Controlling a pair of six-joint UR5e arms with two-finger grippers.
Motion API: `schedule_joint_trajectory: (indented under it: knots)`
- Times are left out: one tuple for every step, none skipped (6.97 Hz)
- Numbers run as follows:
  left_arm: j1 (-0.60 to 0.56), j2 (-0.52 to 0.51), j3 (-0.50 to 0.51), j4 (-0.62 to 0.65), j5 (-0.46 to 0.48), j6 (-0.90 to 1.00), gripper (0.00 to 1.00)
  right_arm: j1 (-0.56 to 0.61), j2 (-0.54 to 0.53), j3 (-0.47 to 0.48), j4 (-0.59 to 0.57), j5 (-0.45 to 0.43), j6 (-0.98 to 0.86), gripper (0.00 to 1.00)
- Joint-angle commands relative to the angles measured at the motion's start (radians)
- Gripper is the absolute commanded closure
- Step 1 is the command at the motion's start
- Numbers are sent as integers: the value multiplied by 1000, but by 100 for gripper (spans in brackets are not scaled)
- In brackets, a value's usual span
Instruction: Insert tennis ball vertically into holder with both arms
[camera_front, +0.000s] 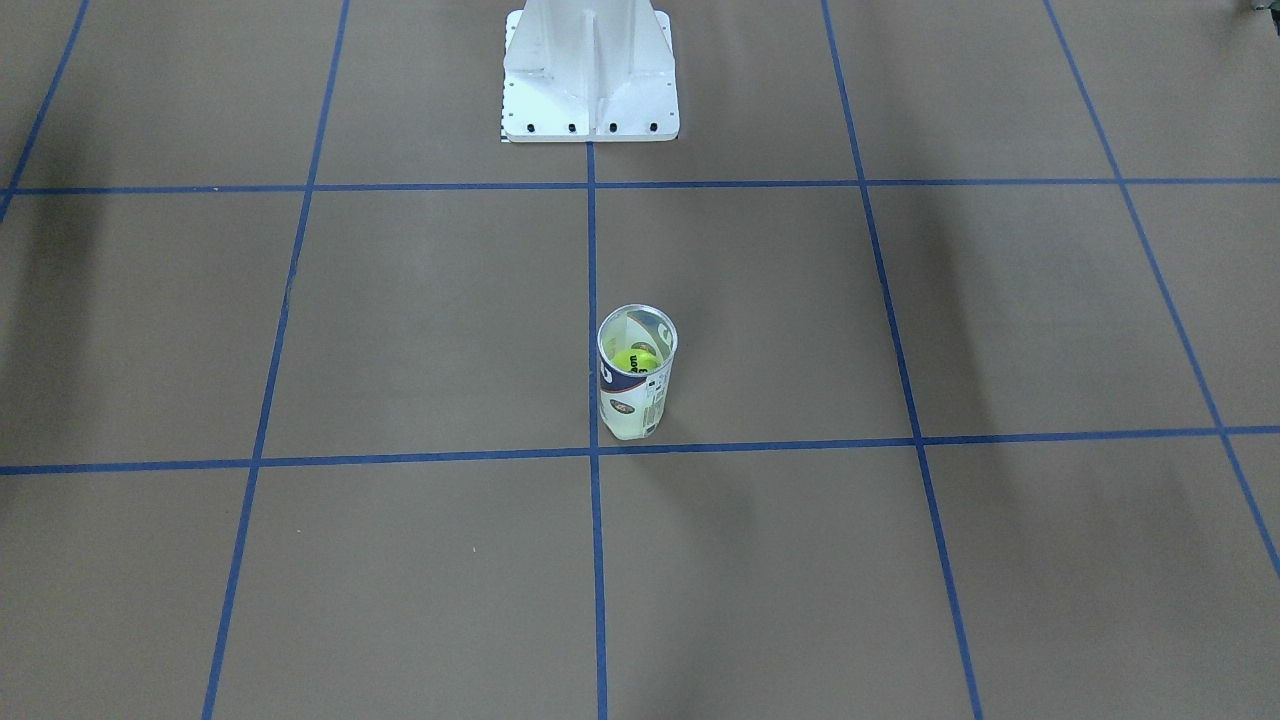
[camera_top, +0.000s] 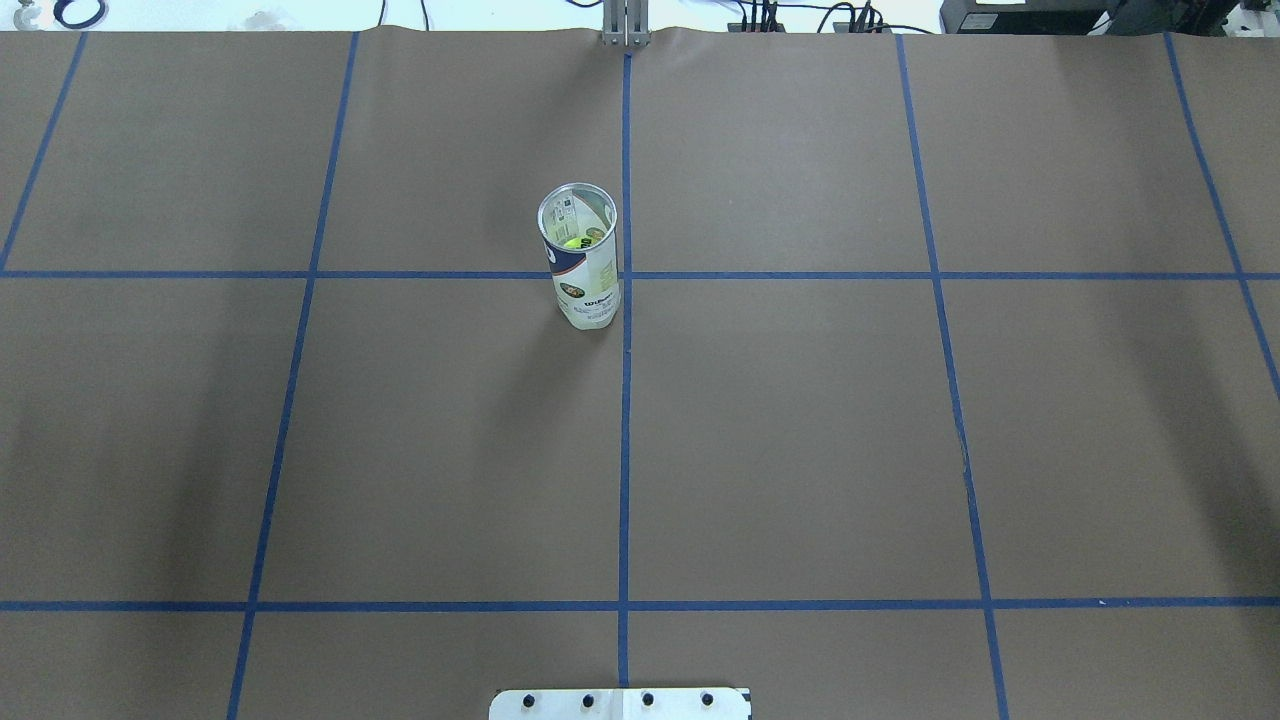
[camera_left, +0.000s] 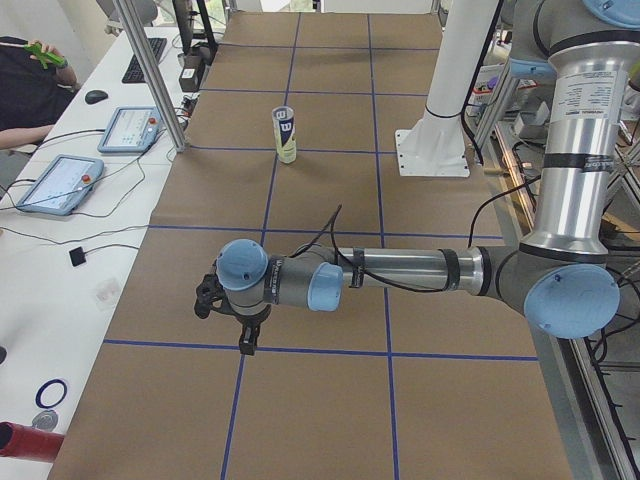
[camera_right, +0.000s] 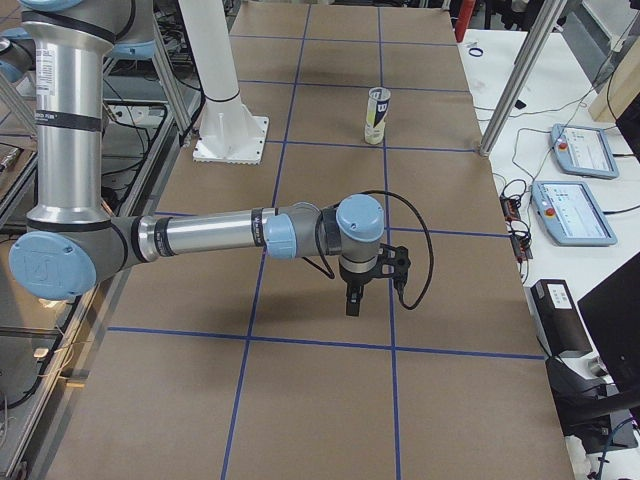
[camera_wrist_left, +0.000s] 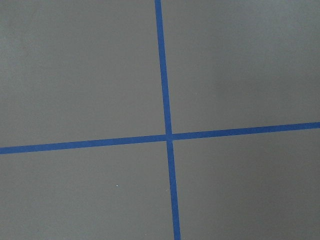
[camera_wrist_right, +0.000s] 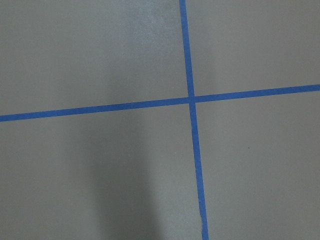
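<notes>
The holder (camera_top: 582, 265) stands upright and open-mouthed on the brown-papered table (camera_top: 800, 450). It is just on the robot's left of the centre blue tape line (camera_top: 624, 450), close to a tape crossing. A yellow-green tennis ball (camera_front: 634, 359) sits low inside it. The left gripper (camera_left: 245, 345) hangs fingers-down over the paper, well apart from the can. The white pedestal base (camera_front: 590, 80) is bolted down at the table's robot edge. The right gripper (camera_right: 352, 305) also hangs fingers-down, well apart from the can. I cannot tell how far either claw is parted.
</notes>
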Motion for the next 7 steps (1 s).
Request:
schedule_joint_trajectory:
  knots:
    - [14,5,-2,-25,8,-23,0,2,-8,2,0,9,0,0]
    - [14,4,-4,-25,13,-21,0,2,-9,-1,0,9,0,0]
    - [14,4,-4,-25,13,-21,0,2,-11,-1,0,8,0,0]
    - [14,4,-4,-25,14,-21,0,2,-11,-1,0,8,0,0]
    - [14,2,-4,-25,16,-20,0,11,-11,2,0,9,-1,0]
    - [14,2,-4,-25,16,-20,0,11,-12,1,0,9,-1,0]
    - [14,1,-4,-25,17,-20,0,11,-12,-1,0,9,-1,0]
